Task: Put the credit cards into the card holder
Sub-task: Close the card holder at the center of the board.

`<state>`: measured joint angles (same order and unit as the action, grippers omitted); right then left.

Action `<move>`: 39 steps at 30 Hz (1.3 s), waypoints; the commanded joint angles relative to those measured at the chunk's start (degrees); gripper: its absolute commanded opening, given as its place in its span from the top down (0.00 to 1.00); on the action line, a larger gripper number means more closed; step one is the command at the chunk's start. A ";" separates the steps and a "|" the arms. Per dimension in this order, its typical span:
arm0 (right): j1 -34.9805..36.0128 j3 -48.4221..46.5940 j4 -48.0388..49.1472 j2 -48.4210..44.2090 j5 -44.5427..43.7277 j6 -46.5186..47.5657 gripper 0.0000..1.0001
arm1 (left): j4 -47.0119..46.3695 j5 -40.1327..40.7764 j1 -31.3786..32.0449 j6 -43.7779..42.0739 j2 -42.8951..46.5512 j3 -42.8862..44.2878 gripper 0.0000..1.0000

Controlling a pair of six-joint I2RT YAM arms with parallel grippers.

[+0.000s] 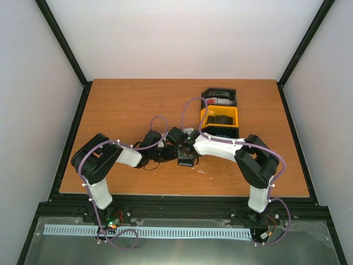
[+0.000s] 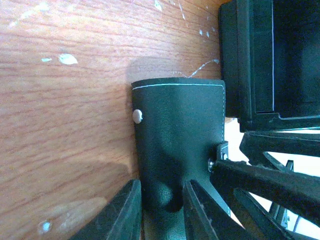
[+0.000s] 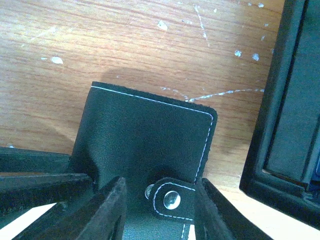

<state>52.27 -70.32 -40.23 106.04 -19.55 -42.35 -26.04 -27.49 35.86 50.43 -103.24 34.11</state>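
Black leather-look card holder (image 3: 145, 135) lay on the wooden table (image 1: 121, 105), about mid-table and just near-left of the row of black and yellow trays (image 1: 219, 113), with both arms right on top of it! Over on the left, the left gripper (image 2: 160, 216) looked clamped on one end of the holder, the soft cover bulging between its fingers. The right gripper (image 3: 160, 210) stood open, fingers straddling the closing tab (image 3: 171, 200) without touching it, so nothing was held there.

My read: the holder was light and floppy, and smooth enough to skate on the wood, so one arm had to pin it while the other worked. The best hold seemed to be the tab or a free flap edge, never the flat face.

What seemed a red-and-white card (image 1: 219, 101) sat in the far black tray, too small to be sure of. Thin, stiff and slick, it would want an edge pinch.
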 commanded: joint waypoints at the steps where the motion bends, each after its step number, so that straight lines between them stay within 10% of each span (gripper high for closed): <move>1: 0.46 1.28 0.64 -1.56 -0.63 0.50 0.61 | 19.02 4.35 0.88 -1.22 -6.80 -4.34 0.74; 10: 0.16 2.56 2.36 -0.01 -1.07 -0.37 0.63 | 18.86 4.39 0.45 -0.83 -6.62 -4.88 0.74; 25: -0.07 3.75 3.94 -1.99 -1.28 -0.36 0.95 | 18.68 4.35 0.36 -0.84 -6.56 -5.02 0.74; 39: -0.08 3.36 4.71 -0.92 0.95 1.00 0.92 | 19.09 4.41 0.41 -1.07 -6.62 -4.67 0.74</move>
<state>52.14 -67.16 -36.45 104.88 -19.44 -41.58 -26.41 -27.83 35.75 50.43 -103.46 34.11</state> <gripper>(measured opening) 0.068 0.256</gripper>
